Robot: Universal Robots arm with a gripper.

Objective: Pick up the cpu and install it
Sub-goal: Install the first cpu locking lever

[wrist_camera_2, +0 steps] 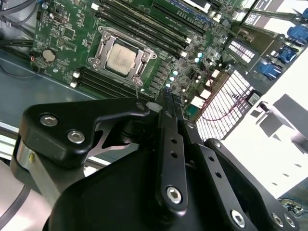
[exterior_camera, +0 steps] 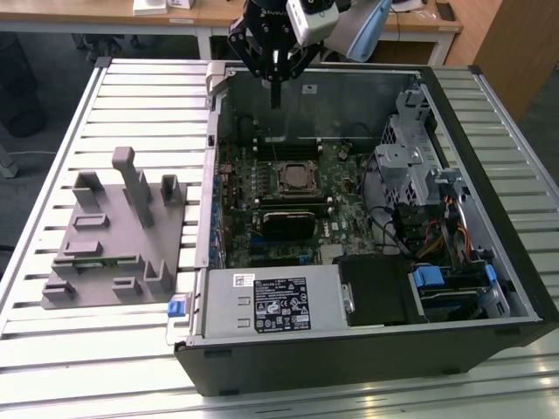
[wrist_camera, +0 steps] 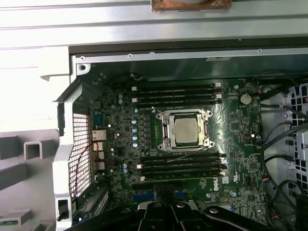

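The cpu [exterior_camera: 295, 177] lies flat in the metal-framed socket in the middle of the green motherboard [exterior_camera: 345, 188], inside the open computer case. Its silver top shows in both wrist views [wrist_camera_2: 120, 58] [wrist_camera: 186, 131]. My gripper [exterior_camera: 276, 99] hangs above the case's far wall, apart from the cpu and higher than it. Its two black fingers are pressed together with nothing between them; they also appear in both wrist views [wrist_camera_2: 169, 97] [wrist_camera: 167, 211].
The black case [exterior_camera: 367, 358] lies open on a slatted metal table [exterior_camera: 140, 105]. A grey moulded fixture [exterior_camera: 113, 236] sits to the exterior view's left of it. Inside are a drive cage [exterior_camera: 410, 161], cables and a labelled power supply [exterior_camera: 275, 301].
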